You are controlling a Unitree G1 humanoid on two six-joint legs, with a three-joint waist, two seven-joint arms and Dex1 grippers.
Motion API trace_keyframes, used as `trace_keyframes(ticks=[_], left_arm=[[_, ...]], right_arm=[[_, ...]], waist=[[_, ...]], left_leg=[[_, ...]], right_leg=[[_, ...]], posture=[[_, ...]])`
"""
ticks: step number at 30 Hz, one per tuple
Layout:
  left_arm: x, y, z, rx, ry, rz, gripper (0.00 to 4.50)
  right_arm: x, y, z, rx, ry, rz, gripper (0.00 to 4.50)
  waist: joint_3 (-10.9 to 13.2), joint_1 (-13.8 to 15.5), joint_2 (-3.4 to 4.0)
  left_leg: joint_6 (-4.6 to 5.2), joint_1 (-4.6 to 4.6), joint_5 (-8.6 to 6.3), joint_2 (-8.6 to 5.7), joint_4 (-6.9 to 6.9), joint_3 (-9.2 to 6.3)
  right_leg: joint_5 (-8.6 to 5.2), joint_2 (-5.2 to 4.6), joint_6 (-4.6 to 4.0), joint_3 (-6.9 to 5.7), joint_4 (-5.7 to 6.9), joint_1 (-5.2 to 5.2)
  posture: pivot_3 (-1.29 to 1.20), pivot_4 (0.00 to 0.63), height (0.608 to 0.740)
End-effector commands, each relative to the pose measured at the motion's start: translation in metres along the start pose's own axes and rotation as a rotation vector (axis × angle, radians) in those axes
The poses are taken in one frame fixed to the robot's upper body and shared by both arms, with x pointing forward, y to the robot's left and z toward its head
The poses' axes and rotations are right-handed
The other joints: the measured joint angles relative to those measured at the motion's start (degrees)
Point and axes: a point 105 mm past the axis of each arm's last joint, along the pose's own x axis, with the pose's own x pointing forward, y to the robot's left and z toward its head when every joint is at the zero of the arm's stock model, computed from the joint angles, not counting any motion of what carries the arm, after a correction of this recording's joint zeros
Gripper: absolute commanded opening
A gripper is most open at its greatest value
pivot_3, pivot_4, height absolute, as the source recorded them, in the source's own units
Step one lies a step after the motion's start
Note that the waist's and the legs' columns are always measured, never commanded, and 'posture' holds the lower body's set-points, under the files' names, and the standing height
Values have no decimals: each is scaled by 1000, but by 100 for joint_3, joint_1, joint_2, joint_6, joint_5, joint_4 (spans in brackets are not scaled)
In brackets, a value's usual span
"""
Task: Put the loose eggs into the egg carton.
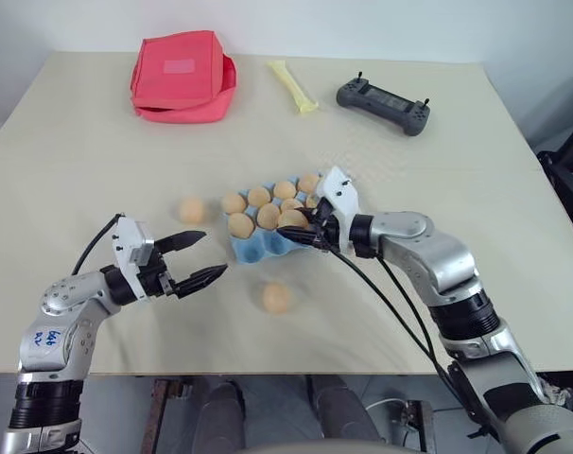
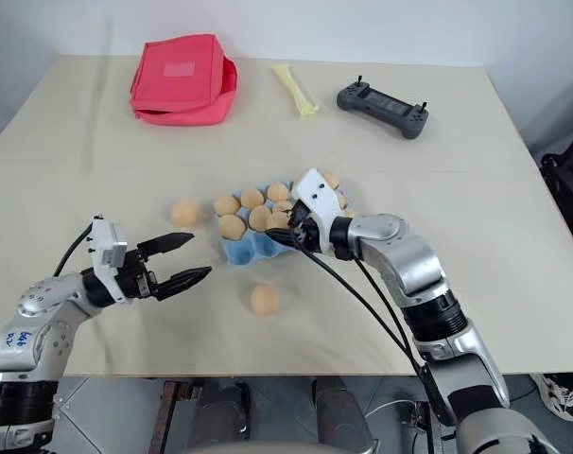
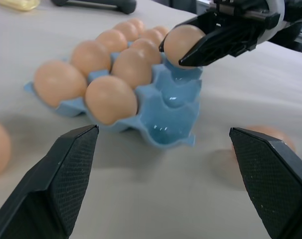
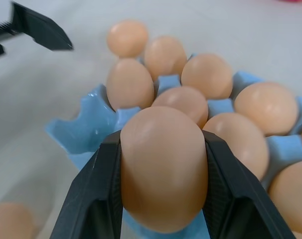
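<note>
Right gripper (image 4: 163, 219) gripped an egg (image 4: 164, 167) above the egg carton (image 3: 173, 112); next, lowering into an empty cup; left gripper (image 1: 197, 257) fingers open, idle

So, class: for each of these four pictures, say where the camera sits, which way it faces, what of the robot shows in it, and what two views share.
Left eye view: on the head, looking forward and down at the beige table; both arms show.
Right eye view: beside it, same scene.
Left wrist view: along the open left gripper towards the light blue moulded egg carton.
Right wrist view: along the right gripper, shut on a smooth tan egg above the carton.
Shared: both wrist views show that held egg.
</note>
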Motion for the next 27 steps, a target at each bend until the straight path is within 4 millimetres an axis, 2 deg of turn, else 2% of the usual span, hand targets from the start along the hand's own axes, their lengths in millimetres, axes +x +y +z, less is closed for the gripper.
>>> trace_keyframes(ticks=[1, 7, 11, 15, 17, 21, 27], left_arm=[[-3, -5, 13, 54, -40, 2, 4500], [-4, -8, 12, 51, -42, 6, 4500], [-5, -9, 11, 49, -44, 5, 4500], [-5, -12, 10, 44, -44, 1, 4500], [-6, -13, 10, 38, -44, 4, 4500], [-13, -13, 9, 31, -34, 25, 4500], [-31, -21, 2, 7, -6, 76, 4500]], right_arm=[[0, -2, 13, -66, -36, -4, 2298], [-7, -4, 15, -95, -34, -2, 4381], [-18, -3, 20, -110, -41, -3, 4445], [-39, 7, 35, -116, -94, 44, 4445], [-53, 13, 36, -99, -98, 87, 4445], [-74, 9, 23, -94, -50, 86, 4445], [-115, 23, -9, -83, 41, 222, 4445]], waist=[[0, 7, 0], [0, -6, 0], [0, 0, 0], [0, 6, 0], [0, 12, 0], [0, 2, 0], [0, 12, 0]], left_leg=[[0, -1, 0, 0, 1, 0], [0, 1, 0, -1, 4, 0], [0, 1, 0, -1, 3, 0], [0, 0, 0, 0, -3, 0], [-1, 0, 0, 0, -3, 0], [0, 1, -1, -1, 1, 0], [2, 2, -2, 0, -1, 2]], right_leg=[[0, -1, 0, 0, 0, 0], [1, 0, 1, 0, 5, 1], [1, 0, 0, 0, 4, 1], [-1, 0, -1, 0, 1, 0], [-1, 0, -1, 0, 0, 0], [-1, -1, -1, 0, -2, 4], [-2, -1, -2, 2, -10, 4]], posture=[[0, 150, 740], [0, 150, 740], [0, 150, 740], [0, 150, 740], [0, 150, 740], [0, 150, 740], [0, 150, 740]])
